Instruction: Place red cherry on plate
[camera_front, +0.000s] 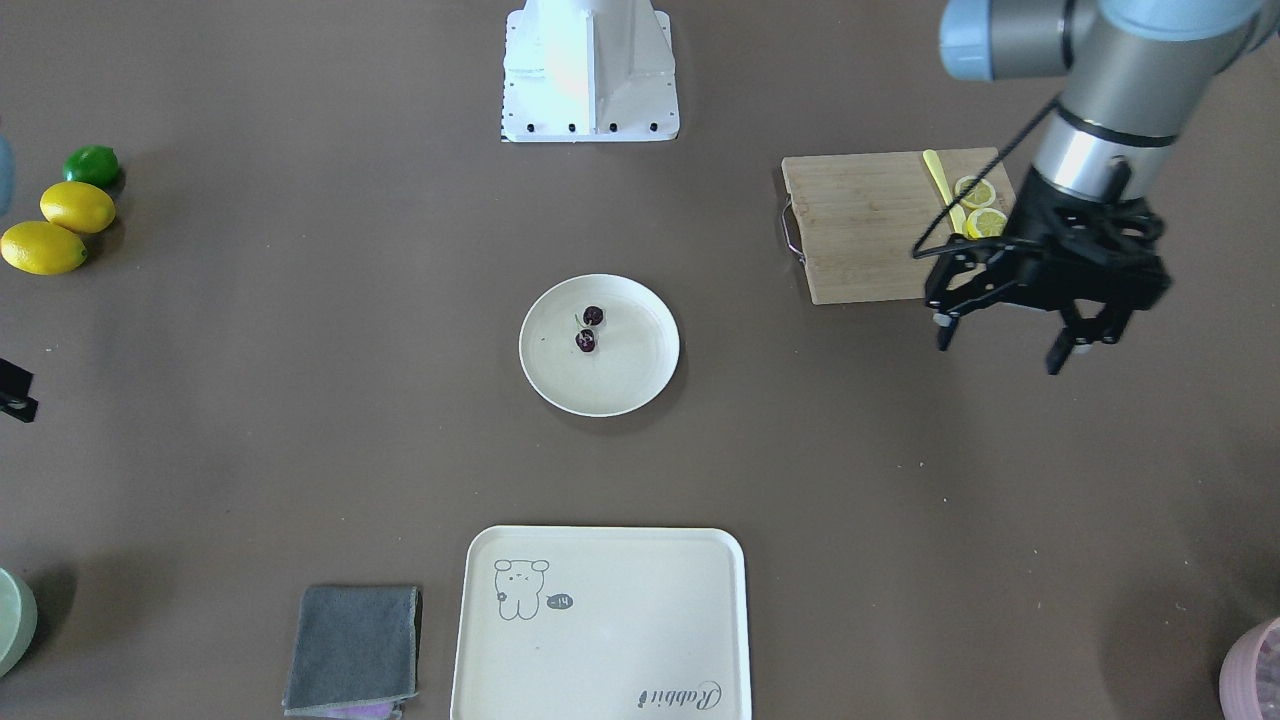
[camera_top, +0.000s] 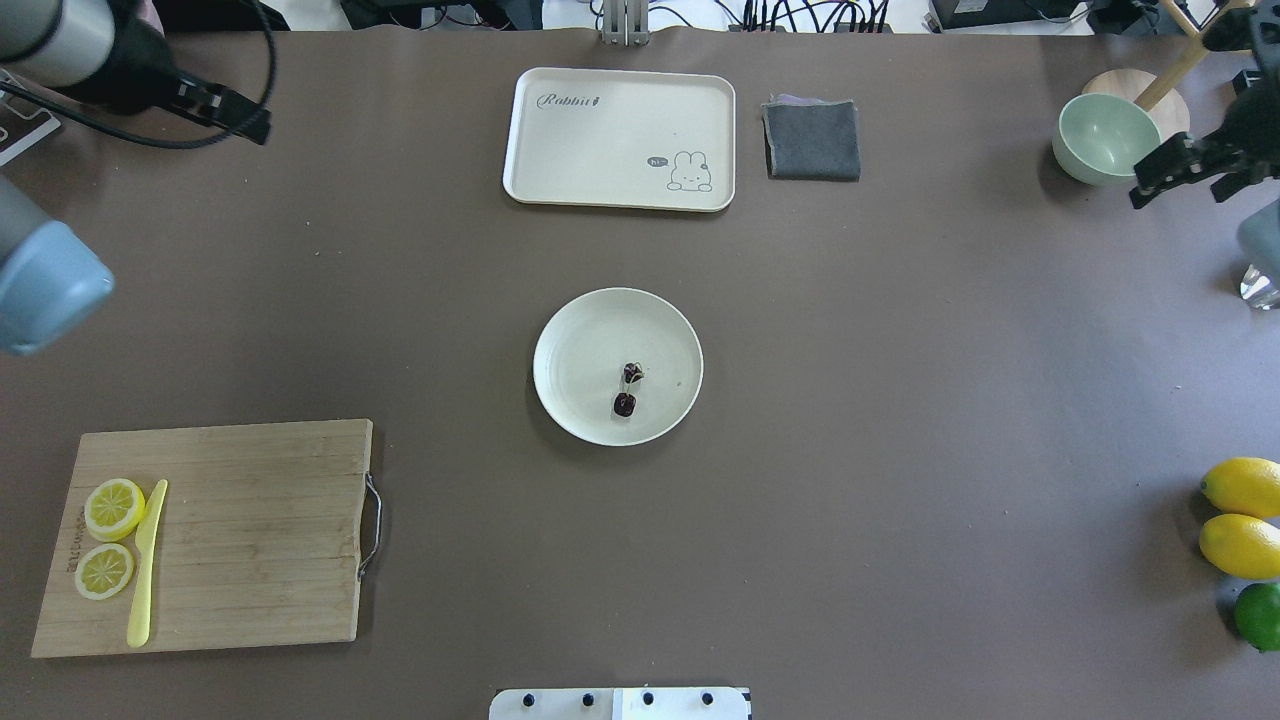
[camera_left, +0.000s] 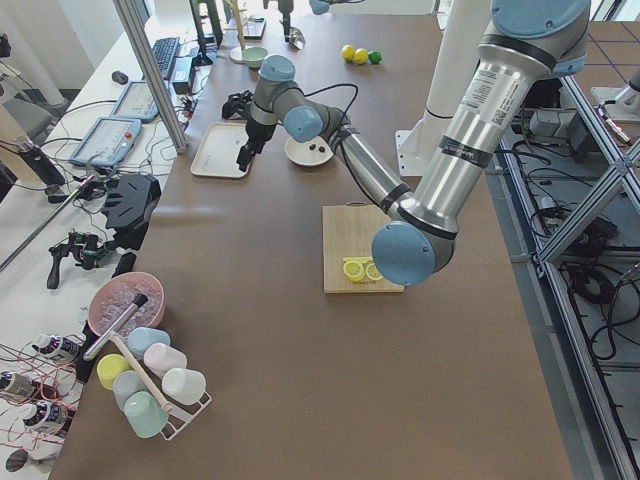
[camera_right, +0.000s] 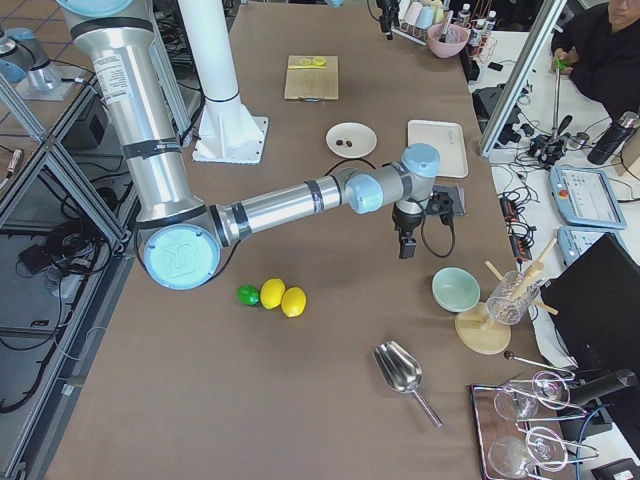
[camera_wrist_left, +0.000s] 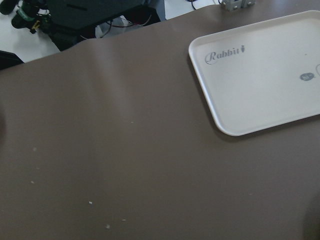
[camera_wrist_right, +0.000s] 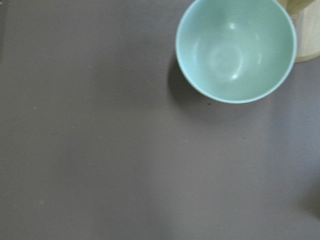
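The red cherry (camera_front: 589, 328), a dark pair on one stem, lies inside the round cream plate (camera_front: 640, 375) at the table's middle; the overhead view shows the cherry (camera_top: 627, 388) on the plate (camera_top: 580, 350) too. My left gripper (camera_front: 1000, 352) hangs open and empty above the table near the rabbit tray. My right gripper (camera_top: 1185, 190) hovers near the green bowl at the far right. Its two fingers stand apart with nothing between them.
A wooden cutting board (camera_top: 250, 530) carries two lemon slices (camera_top: 112, 508) and a yellow knife (camera_top: 146, 560). The rabbit tray (camera_top: 600, 140) and a grey cloth (camera_top: 812, 140) lie beyond the plate. A green bowl (camera_top: 1100, 135), two lemons (camera_top: 1240, 515) and a lime (camera_top: 1260, 612) sit at the right.
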